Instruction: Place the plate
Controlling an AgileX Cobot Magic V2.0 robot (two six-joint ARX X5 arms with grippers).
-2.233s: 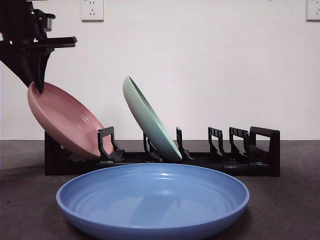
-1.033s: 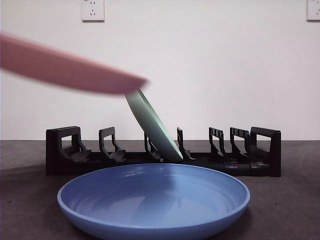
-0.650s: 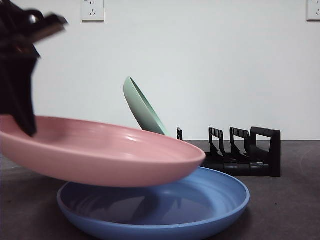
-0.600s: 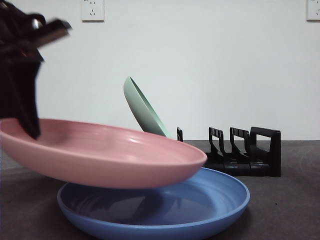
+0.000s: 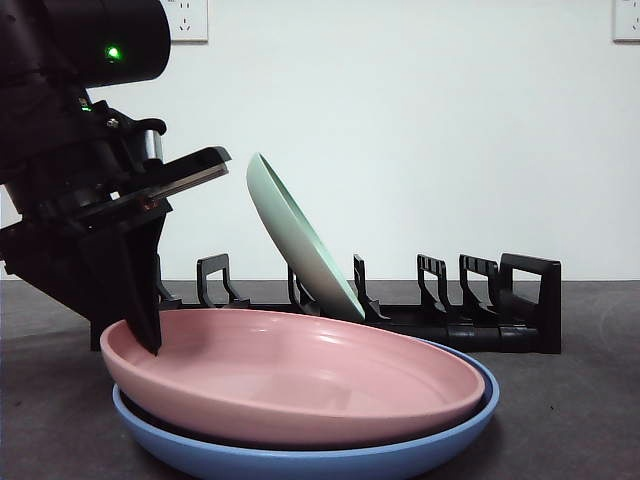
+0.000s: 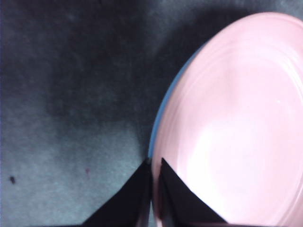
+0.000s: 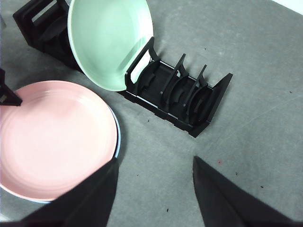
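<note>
Pink plate (image 5: pixel 290 385) nested in blue plate (image 5: pixel 300 462); left pincer (image 6: pixel 154 165) clamps rim; right pincer (image 7: pixel 154 163) apart.

You'll see the pink plate (image 5: pixel 290 385) has left the end slot of the black rack (image 5: pixel 440 310), where it leaned a couple of seconds ago. It swung up and across, hovered tilted over the blue plate (image 5: pixel 330 462) half a second ago, and now sits nested inside it. The left gripper (image 6: pixel 154 171) has come down with it (jaws closed on the pink rim) beside that blue plate.
</note>
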